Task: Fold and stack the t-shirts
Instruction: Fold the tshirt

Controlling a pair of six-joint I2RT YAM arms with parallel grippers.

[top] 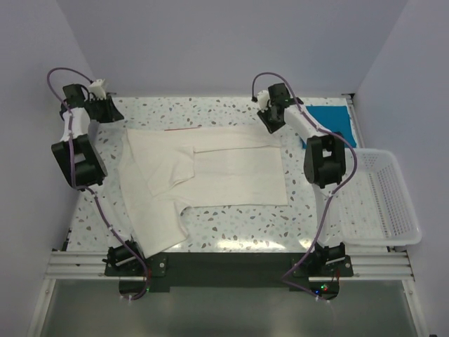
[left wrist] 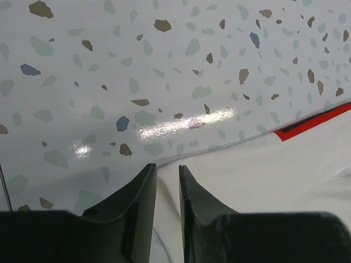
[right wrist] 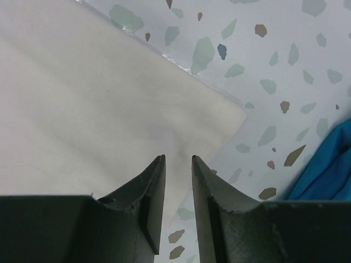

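The cream-white t-shirt (top: 231,168) lies spread on the speckled table (top: 210,109), print side down, with a sleeve folded in and its lower left part hanging toward the near edge. A thin red strip of its panel (left wrist: 312,121) shows at the far edge. The teal-blue t-shirt (top: 330,119) lies folded at the back right. My left gripper (top: 105,105) hovers at the shirt's far left edge (left wrist: 263,170), jaws slightly apart and empty. My right gripper (top: 270,119) hovers over the shirt's far right corner (right wrist: 82,98), jaws slightly apart and empty, with the teal shirt (right wrist: 329,164) beside it.
A white plastic lattice basket (top: 382,200) stands off the table's right side. Both arms reach along the table's left and right edges to the back. A metal rail (top: 224,263) runs along the near edge.
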